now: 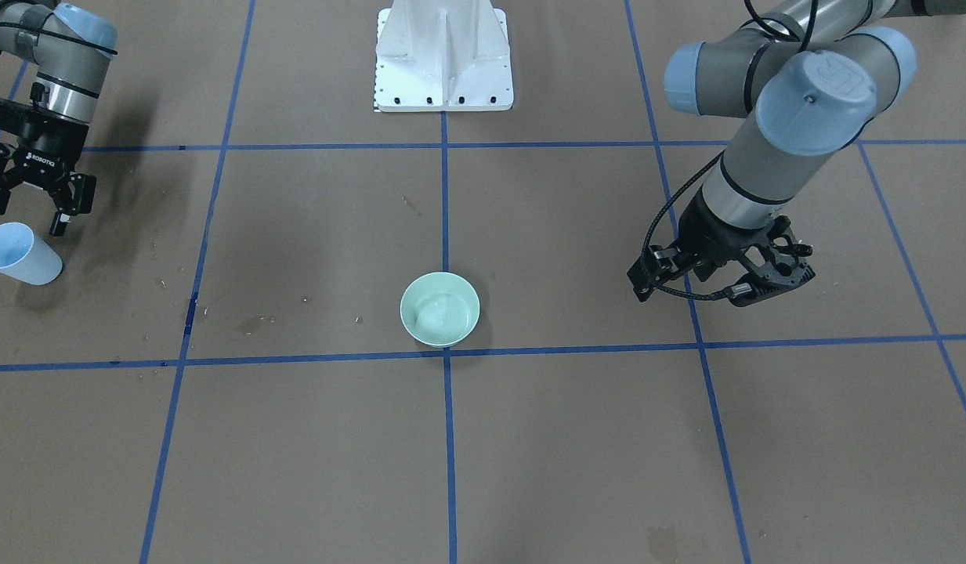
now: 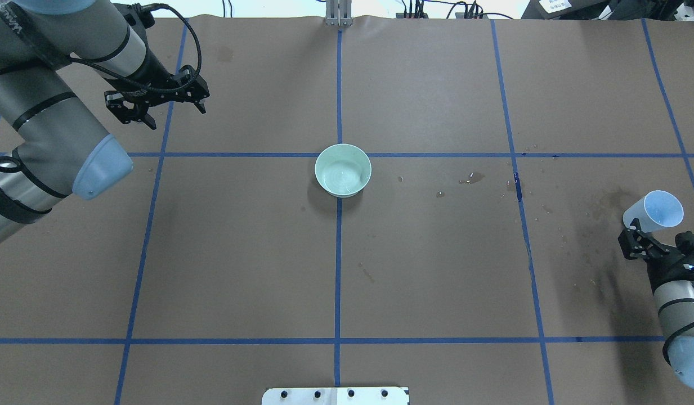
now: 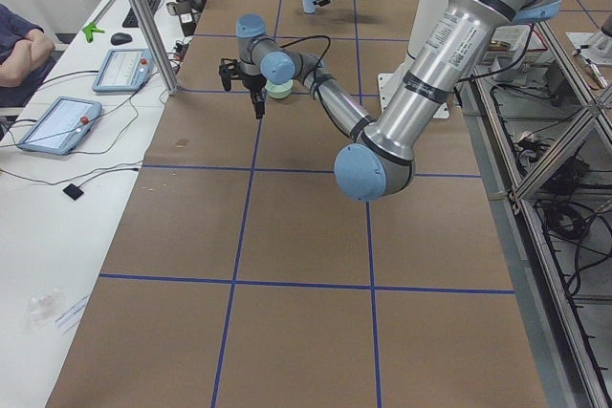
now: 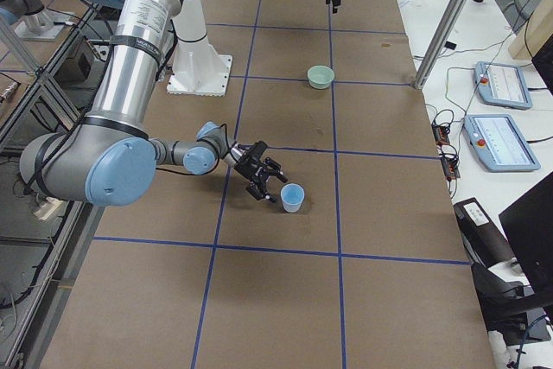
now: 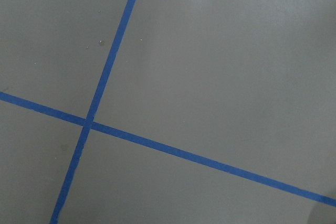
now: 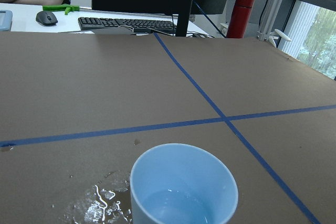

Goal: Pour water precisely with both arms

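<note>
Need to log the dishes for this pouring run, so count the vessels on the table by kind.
cup: 1
bowl: 1
total: 2

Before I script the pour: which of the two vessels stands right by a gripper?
The pale blue cup, just ahead of the open right gripper; the round mint-green bowl sits alone mid-table, far from both grippers.
</note>
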`<act>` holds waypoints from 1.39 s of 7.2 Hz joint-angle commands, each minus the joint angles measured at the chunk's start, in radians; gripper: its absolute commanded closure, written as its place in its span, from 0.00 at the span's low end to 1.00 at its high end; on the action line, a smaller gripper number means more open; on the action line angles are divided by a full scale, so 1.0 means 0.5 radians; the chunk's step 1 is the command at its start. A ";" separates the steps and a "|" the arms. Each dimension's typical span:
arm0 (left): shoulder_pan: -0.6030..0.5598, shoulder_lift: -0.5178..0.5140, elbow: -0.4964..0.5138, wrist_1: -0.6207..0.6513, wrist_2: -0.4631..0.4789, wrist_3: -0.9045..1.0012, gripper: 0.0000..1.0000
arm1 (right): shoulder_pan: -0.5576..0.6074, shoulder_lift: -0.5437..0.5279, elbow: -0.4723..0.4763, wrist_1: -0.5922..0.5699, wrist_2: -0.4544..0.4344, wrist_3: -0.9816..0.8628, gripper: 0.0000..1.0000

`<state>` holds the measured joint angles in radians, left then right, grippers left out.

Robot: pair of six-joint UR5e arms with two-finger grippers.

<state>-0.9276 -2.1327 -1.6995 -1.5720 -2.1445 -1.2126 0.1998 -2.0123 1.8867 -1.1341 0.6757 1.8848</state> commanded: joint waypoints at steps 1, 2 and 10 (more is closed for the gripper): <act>0.002 0.001 0.009 -0.007 0.000 0.001 0.00 | -0.019 0.039 -0.098 0.001 -0.099 0.010 0.01; 0.002 0.001 0.012 -0.007 0.000 0.001 0.00 | -0.022 0.061 -0.104 0.001 -0.127 0.010 0.01; 0.002 -0.005 0.027 -0.007 0.000 -0.002 0.00 | -0.019 0.144 -0.279 0.029 -0.186 0.016 0.01</act>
<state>-0.9265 -2.1350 -1.6865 -1.5754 -2.1445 -1.2132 0.1891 -1.9393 1.7518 -1.1210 0.5824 1.8917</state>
